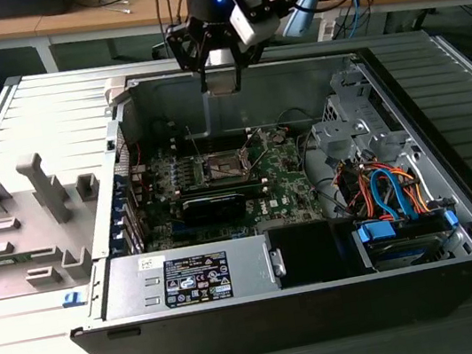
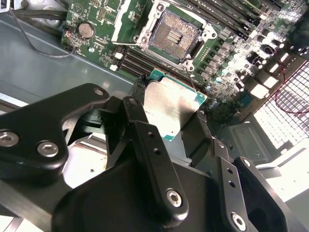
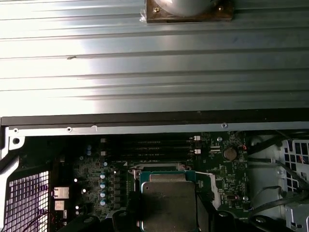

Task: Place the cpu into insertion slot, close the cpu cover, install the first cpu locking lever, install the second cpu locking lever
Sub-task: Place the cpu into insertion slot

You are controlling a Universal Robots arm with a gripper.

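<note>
Grey metal walls of the case (image 1: 286,93) stand around a green board (image 1: 288,178) in the exterior view. The gripper (image 1: 220,79) hangs high over the case, near its back wall. It has the pale cpu (image 1: 222,84) pinched between its jaws. The slot (image 1: 221,168) sits on the board, well below the cpu and a bit nearer the camera. So the cpu is not in place yet. In the second wrist view, two black fingers (image 2: 195,135) press on two sides of the cpu. The jaws are only as wide as the chip, and its silver face shows between them. The slot is bare, with a dark middle and a silver rim. The cover (image 2: 119,21) looks tipped up at one side of the slot, out of the way. In the first wrist view, the cpu sits in front of the board and hides most of the slot. To do this step well, I think the cpu must stay flat and not tip. Its square should line up with the square of the slot, side to side and corner to corner. It should come down slowly and straight. It should not slide over the tiny parts in the dark middle, since these look easy to bend. The grip should stay firm until the chip lies flat inside the rim.
</note>
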